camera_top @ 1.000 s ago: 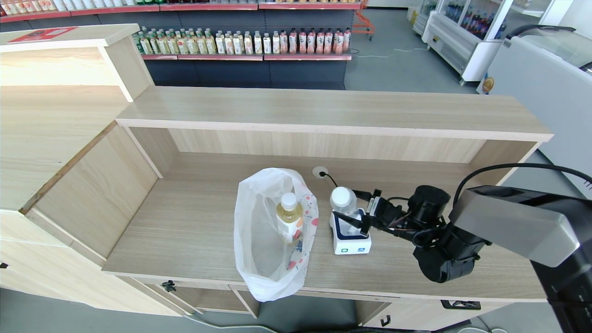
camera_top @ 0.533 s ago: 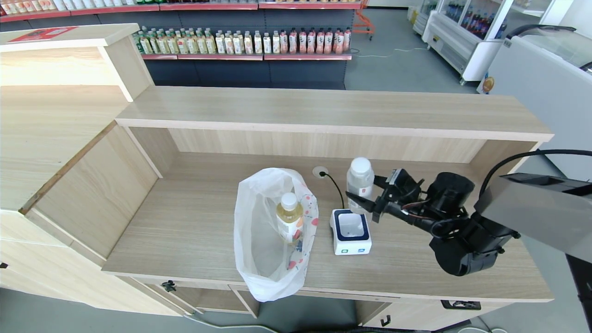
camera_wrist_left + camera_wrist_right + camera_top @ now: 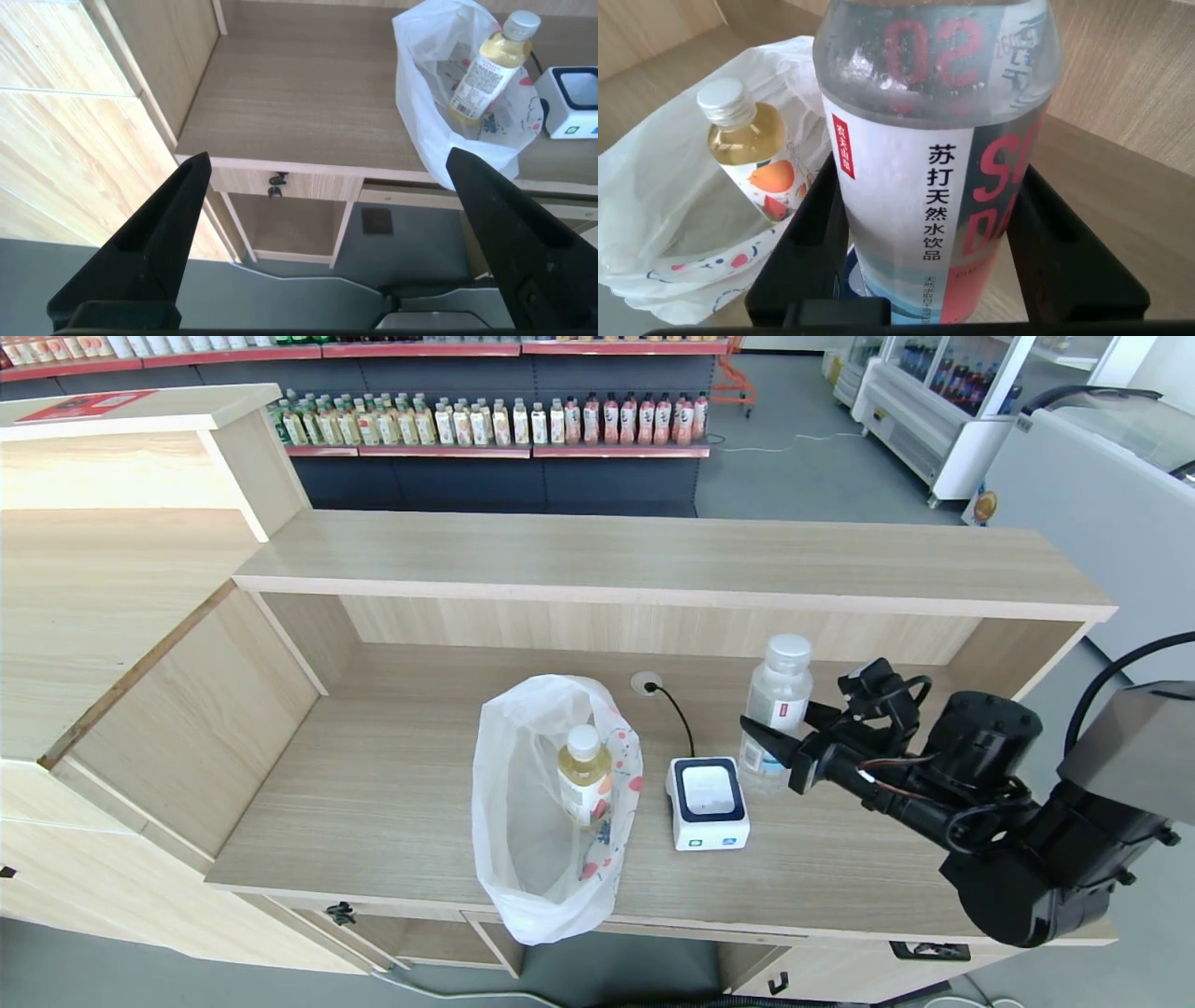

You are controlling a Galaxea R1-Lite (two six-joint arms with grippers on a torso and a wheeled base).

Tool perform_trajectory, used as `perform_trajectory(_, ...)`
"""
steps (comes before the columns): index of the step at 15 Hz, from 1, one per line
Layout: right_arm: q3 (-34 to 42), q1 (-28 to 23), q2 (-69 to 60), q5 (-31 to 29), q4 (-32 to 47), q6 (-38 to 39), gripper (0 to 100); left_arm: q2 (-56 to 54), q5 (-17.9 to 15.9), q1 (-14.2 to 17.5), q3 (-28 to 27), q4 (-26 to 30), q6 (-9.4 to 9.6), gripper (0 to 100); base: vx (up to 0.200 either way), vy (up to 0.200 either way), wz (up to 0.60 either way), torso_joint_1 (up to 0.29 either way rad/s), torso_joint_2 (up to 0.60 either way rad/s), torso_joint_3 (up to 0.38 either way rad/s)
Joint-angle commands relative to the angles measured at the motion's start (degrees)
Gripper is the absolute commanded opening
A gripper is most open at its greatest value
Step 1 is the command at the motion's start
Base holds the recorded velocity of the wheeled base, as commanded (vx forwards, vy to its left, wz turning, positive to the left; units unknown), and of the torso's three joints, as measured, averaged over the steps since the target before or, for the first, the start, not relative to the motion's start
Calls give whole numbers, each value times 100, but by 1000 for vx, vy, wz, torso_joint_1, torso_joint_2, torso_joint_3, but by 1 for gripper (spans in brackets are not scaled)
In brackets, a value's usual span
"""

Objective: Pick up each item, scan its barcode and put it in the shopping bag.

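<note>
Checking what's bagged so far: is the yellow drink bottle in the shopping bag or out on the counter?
In. The yellow drink bottle stands upright inside the open shopping bag, white plastic around it.

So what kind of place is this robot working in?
Most likely a small supermarket or convenience store, at the checkout: a wooden counter with a barcode scanner and a shopping bag, shelves of bottled drinks behind it, and a glass-door drinks cooler beyond.

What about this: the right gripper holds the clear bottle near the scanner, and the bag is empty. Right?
No. The bag is not empty: the head view shows a yellow bottle in it. The right gripper does hold the clear bottle near the scanner.
</note>
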Motion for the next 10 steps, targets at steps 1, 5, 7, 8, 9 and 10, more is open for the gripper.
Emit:
perform_trajectory(1, 142, 18, -229, 1, -12, 39, 0, -2, 0, 2, 1, -1, 3, 100, 0, 200, 0, 2, 2, 2)
perform_trajectory(5, 370, 229, -352, 10, -12, 109, 0, -2, 0, 2, 1, -1, -5, 100, 0, 200, 0, -2, 1, 7)
perform_trajectory(7, 476, 475, -388, 10, -12, 206, 0, -2, 0, 2, 1, -1, 3, 100, 0, 200, 0, 10, -2, 2)
perform_trajectory(8, 520, 625, -396, 1, -12, 302, 0, -2, 0, 2, 1, -1, 3, 100, 0, 200, 0, 22, 12, -2)
perform_trajectory(9, 555, 748, -361, 1, -12, 355, 0, -2, 0, 2, 1, -1, 3, 100, 0, 0, 0, 0, 0, 0)
perform_trajectory(10, 555, 818, -291, 1, -12, 355, 0, -2, 0, 2, 1, -1, 3, 100, 0, 0, 0, 0, 0, 0)
